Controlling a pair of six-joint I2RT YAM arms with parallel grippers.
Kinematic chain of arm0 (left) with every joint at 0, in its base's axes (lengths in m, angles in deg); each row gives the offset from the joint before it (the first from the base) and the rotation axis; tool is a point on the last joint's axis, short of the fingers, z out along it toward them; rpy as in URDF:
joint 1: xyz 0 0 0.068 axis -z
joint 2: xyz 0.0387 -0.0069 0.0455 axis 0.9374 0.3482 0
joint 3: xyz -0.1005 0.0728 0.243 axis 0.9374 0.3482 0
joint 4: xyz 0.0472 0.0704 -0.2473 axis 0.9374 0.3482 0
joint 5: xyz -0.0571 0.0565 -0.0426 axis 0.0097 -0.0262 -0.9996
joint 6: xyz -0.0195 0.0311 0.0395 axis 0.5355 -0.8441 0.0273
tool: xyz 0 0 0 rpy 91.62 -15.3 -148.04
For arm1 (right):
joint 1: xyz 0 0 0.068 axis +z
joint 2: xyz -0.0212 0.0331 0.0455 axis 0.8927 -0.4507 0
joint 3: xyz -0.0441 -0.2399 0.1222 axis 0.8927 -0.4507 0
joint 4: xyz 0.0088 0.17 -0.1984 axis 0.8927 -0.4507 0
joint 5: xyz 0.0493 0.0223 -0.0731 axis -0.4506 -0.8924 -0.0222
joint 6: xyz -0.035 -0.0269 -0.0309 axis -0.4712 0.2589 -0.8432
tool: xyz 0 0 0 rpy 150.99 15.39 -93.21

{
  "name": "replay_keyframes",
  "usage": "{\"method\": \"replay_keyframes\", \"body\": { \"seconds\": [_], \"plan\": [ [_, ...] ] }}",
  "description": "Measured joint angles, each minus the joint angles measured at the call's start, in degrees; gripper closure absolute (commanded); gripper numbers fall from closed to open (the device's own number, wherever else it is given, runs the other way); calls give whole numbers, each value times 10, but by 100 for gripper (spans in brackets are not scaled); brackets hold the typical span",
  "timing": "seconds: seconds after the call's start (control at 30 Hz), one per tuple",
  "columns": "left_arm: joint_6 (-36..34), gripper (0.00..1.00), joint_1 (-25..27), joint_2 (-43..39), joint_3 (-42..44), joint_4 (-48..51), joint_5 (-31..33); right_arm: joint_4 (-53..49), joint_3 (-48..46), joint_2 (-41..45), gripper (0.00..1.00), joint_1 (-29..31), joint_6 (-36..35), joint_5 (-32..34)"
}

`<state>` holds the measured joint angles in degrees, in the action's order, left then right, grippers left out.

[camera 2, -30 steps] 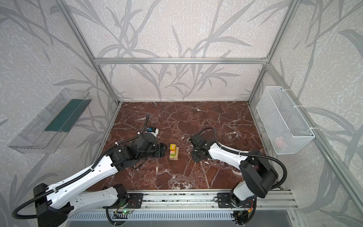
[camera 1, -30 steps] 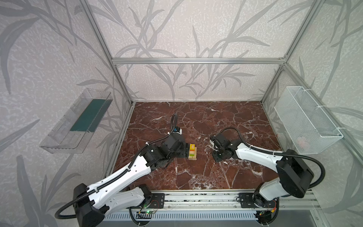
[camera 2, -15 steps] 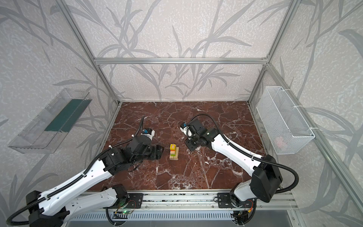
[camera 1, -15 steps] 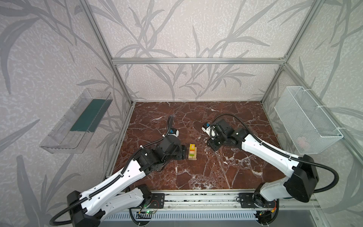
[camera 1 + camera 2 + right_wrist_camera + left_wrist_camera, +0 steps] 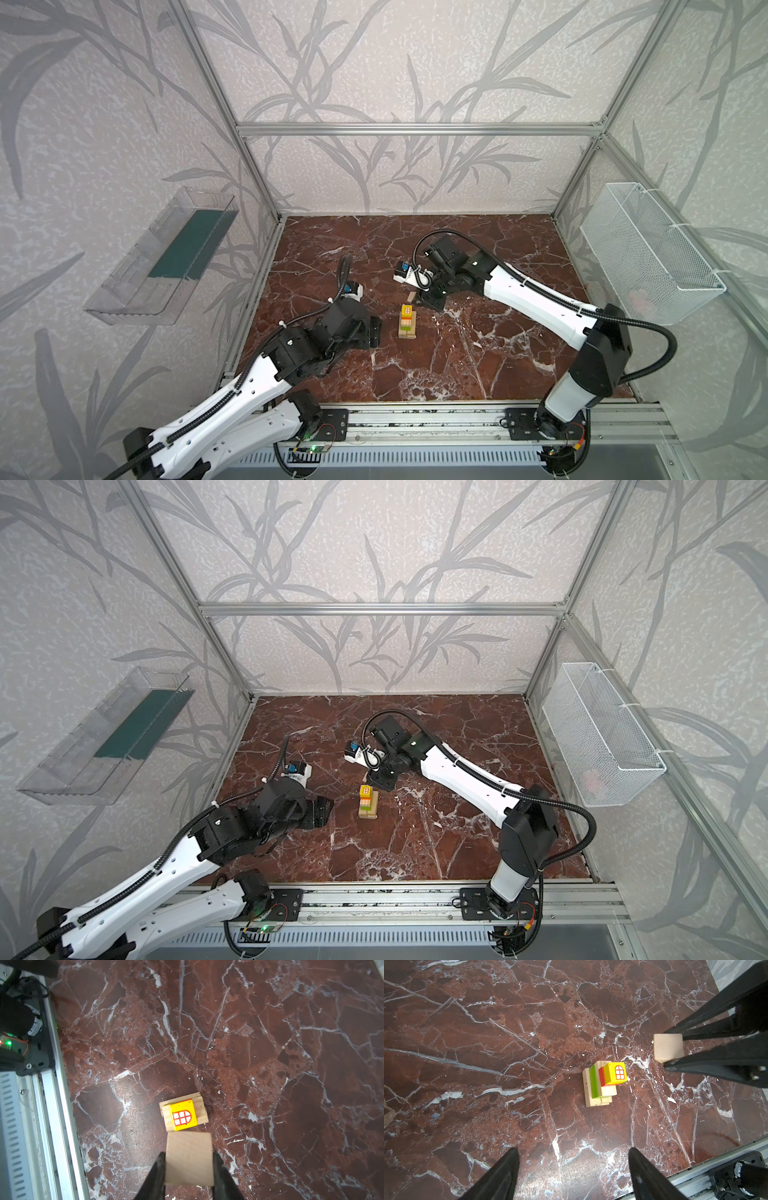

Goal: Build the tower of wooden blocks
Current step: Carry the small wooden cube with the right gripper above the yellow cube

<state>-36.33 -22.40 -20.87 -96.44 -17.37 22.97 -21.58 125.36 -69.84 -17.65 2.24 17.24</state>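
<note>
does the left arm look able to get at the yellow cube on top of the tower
Probably yes. The left pincer is open and faces the tower across bare marble, with the yellow cube uncovered on top. The right pincer, shut on a pale block, hovers close by and might crowd it.

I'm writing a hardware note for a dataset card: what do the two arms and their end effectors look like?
The left arm and right arm have white link shells with black joints. A black ribbed cable loops along each. A small white-and-blue module sits near each wrist. The left end effector and right end effector have slim black fingers tapering to points.
</note>
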Motion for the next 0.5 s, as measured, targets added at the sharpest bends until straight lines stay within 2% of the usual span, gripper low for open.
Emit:
{"method": "replay_keyframes", "body": {
  "seconds": [0.27, 0.5],
  "plan": [
    [15, 16, 0, -40, 22, 19, 3, -67, 81, -85, 88, 26, -75, 28],
    [25, 15, 0, -61, 28, 32, 9, -107, 131, -134, 88, 38, -101, 57]
  ]
}}
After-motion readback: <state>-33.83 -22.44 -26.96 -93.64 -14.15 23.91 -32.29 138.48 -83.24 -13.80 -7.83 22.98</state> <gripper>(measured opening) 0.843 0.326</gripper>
